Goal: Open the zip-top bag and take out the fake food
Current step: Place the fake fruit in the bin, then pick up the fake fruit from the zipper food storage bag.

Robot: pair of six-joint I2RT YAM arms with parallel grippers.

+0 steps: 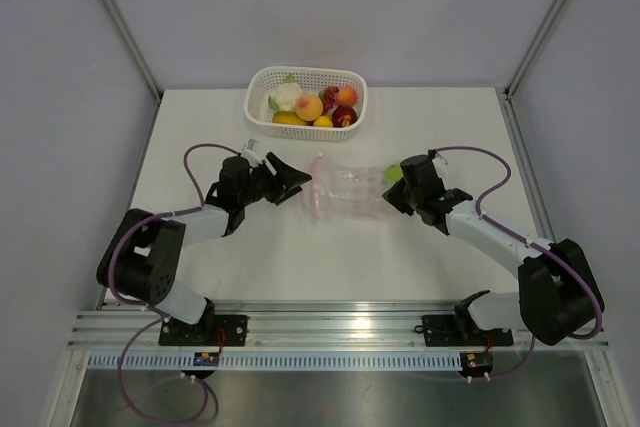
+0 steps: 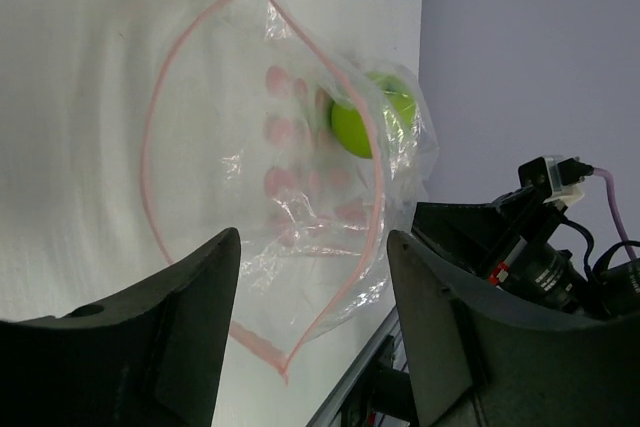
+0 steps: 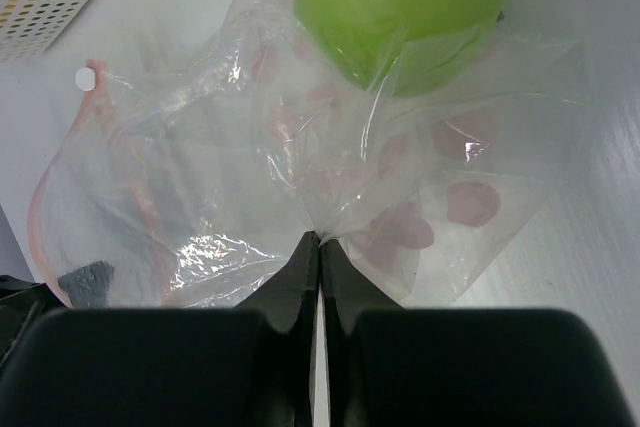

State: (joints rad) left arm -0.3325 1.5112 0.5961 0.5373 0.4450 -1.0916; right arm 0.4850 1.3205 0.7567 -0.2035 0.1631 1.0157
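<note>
My right end effector [image 3: 320,243] pinched the soft, slippery zip-top bag [image 3: 170,177]; my left end effector [image 2: 312,242] stood wide, empty. I thought the clear plastic near its closed end the best hold.

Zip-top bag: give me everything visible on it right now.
The clear, crinkly plastic zip-top bag with faint pink dots lies on its side on the white table. Its pink zip strip gapes in an open oval toward the left gripper, which is apart from it. A glossy green apple sits inside near the closed end, where the right gripper pinches the plastic.
</note>
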